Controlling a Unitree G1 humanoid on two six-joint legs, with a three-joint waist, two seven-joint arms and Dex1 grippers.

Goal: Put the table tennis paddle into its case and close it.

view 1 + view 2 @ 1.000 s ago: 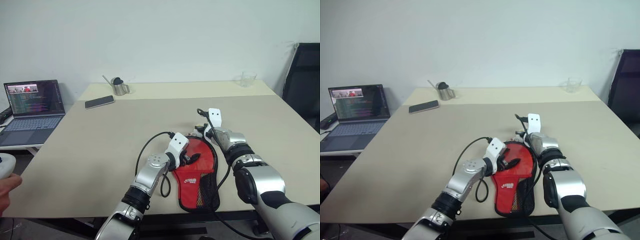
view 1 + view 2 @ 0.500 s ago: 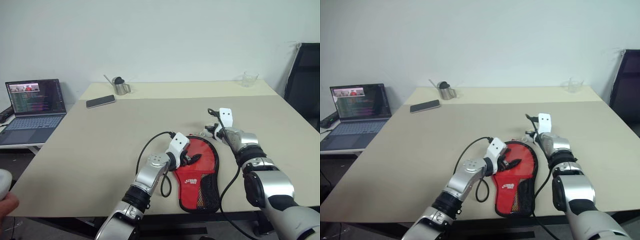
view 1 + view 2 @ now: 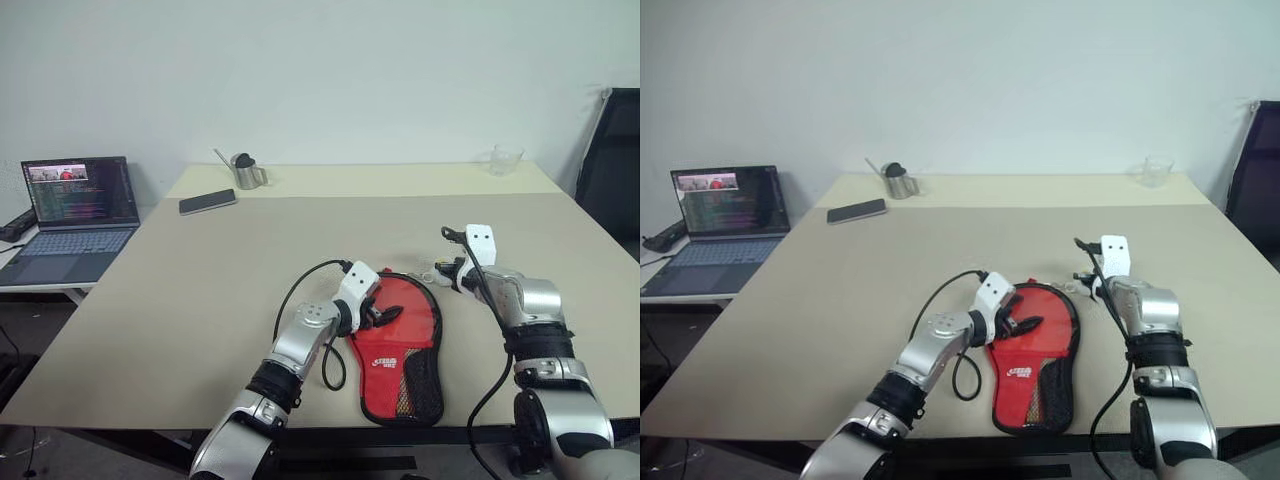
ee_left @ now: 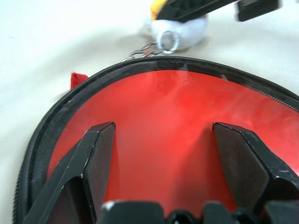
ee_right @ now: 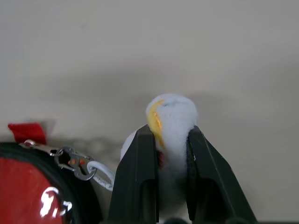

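Note:
The case [image 3: 405, 350] lies flat near the table's front edge, red with black trim, its round end away from me and its mesh pocket toward me. My left gripper [image 3: 388, 317] rests open on the round red face [image 4: 168, 107], one finger [image 4: 100, 149] on each side. Just right of the round end, my right gripper [image 3: 450, 277] is shut on the white ball charm [image 5: 174, 112], whose small chain [image 5: 79, 163] runs back to the case's black rim. The paddle is hidden.
At the far left edge of the table [image 3: 200, 270] stand a phone [image 3: 208, 201] and a metal cup [image 3: 243, 172]. A clear glass [image 3: 502, 158] is at the far right. An open laptop [image 3: 70, 215] sits on a side desk; a black chair [image 3: 612, 160] stands right.
My right gripper has moved to the right and back toward me, past the case's round end, still shut on the ball charm. The left gripper has kept still on the case.

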